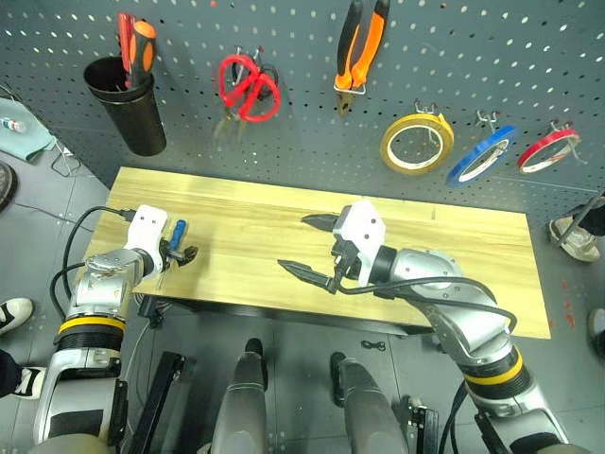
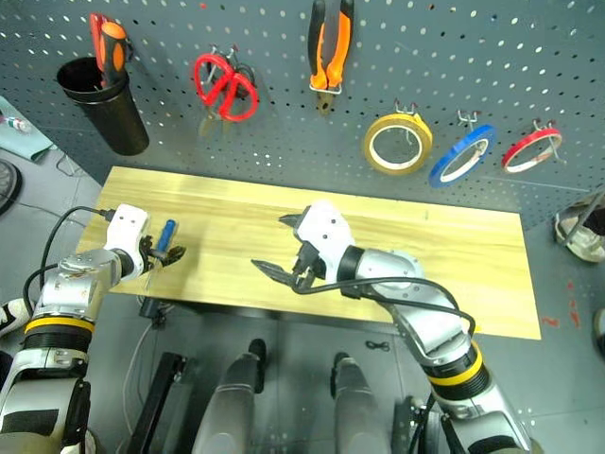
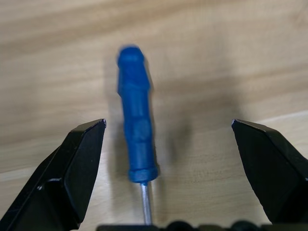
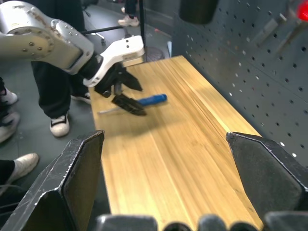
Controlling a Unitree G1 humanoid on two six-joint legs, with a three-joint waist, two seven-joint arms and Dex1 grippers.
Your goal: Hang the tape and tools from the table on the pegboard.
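The small blue-handled screwdriver lies near the left end of the wooden table. My left gripper is open and straddles it: in the left wrist view the handle lies between the two fingers, touching neither. My right gripper is open and empty over the table's middle, pointing left. On the pegboard hang the red-handled scissors, the orange-and-black pliers and the yellow tape.
A blue tape ring and a red tape ring hang to the right of the yellow one. A black cup with screwdrivers is at the pegboard's left. A person's legs stand off the table's left end.
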